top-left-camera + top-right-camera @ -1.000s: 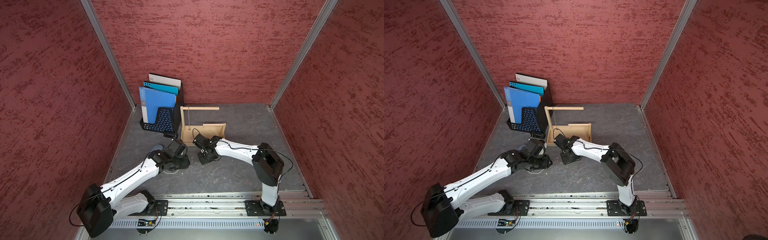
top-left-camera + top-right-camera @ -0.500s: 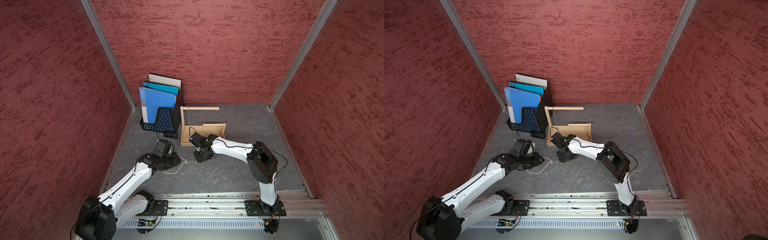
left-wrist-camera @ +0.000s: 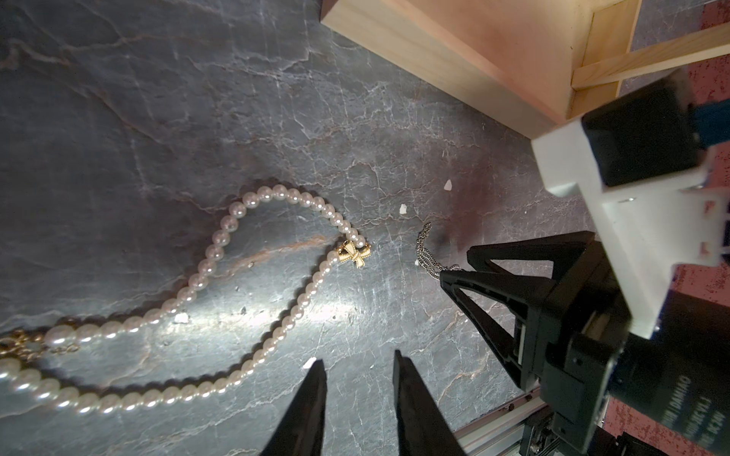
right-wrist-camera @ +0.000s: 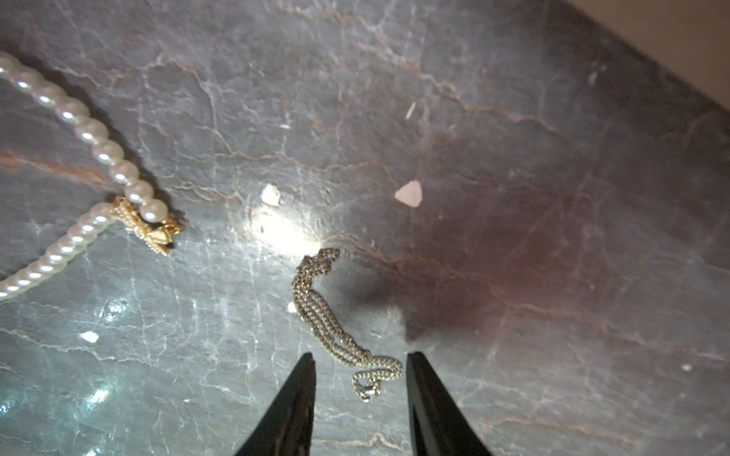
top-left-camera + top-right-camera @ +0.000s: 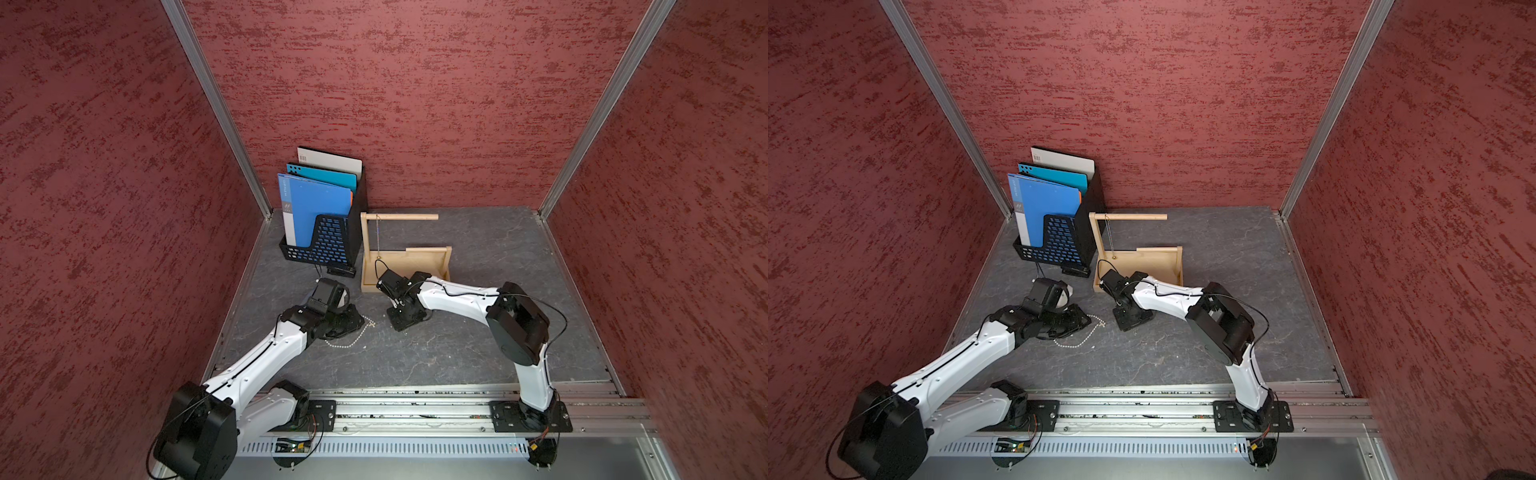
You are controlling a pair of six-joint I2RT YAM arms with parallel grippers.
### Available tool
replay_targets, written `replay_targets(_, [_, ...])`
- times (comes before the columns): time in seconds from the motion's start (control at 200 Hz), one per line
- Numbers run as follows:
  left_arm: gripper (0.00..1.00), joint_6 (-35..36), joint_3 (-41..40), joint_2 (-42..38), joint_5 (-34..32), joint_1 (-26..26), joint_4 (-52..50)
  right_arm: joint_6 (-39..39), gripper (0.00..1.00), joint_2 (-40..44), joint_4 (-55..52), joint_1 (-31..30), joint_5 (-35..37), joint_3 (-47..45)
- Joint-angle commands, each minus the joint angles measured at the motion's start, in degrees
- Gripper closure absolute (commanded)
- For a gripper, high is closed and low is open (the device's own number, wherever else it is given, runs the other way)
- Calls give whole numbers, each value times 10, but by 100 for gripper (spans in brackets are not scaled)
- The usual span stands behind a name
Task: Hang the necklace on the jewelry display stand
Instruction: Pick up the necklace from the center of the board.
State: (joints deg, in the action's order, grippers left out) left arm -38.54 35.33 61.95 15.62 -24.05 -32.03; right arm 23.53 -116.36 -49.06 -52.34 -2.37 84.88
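A pearl necklace (image 3: 253, 276) with a gold bow charm lies loose on the grey table, also seen in both top views (image 5: 353, 338) (image 5: 1077, 340). My left gripper (image 3: 358, 361) stands open beside it, holding nothing. A short bunched silver chain (image 4: 320, 312) lies on the table, one end between the tips of my open right gripper (image 4: 360, 355), which points down at it (image 5: 401, 324). The pale wooden jewelry display stand (image 5: 446, 262) stands just behind, with a thin chain (image 5: 377, 237) hanging from its crossbar (image 5: 399, 216).
A black mesh file rack (image 5: 320, 245) with blue folders stands left of the stand, against the back wall. A small black object (image 5: 340, 272) lies at its foot. Red walls close in three sides. The arms' metal rail (image 5: 415, 409) runs along the front.
My right gripper has opened and shifted slightly left, with the silver chain lying between its tips. My left arm has swung left, uncovering the pearl necklace on the table.
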Motion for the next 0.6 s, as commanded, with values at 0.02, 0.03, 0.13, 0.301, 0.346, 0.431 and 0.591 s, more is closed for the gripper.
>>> replay_targets(0.02, [69, 8, 1, 3, 6, 2, 12, -3, 60, -21, -18, -3, 14, 7])
replay_targets(0.03, [68, 8, 1, 3, 6, 2, 12, -2, 60, -23, -19, -3, 15, 8])
replay_targets(0.13, [68, 7, -1, 2, 6, 2, 11, 3, 67, -30, -31, -3, 27, 13])
replay_targets(0.301, [69, 7, -5, 1, 5, 3, 14, 17, 88, -20, -43, -1, 57, 2])
replay_targets(0.346, [68, 7, -5, 3, 6, 2, 14, 22, 92, -19, -47, 1, 64, -3])
replay_targets(0.431, [68, 8, -3, 4, 7, 2, 16, 32, 99, -9, -48, 6, 72, -15])
replay_targets(0.591, [68, 8, -3, 11, 9, 3, 21, 37, 100, 11, -40, 11, 70, -36])
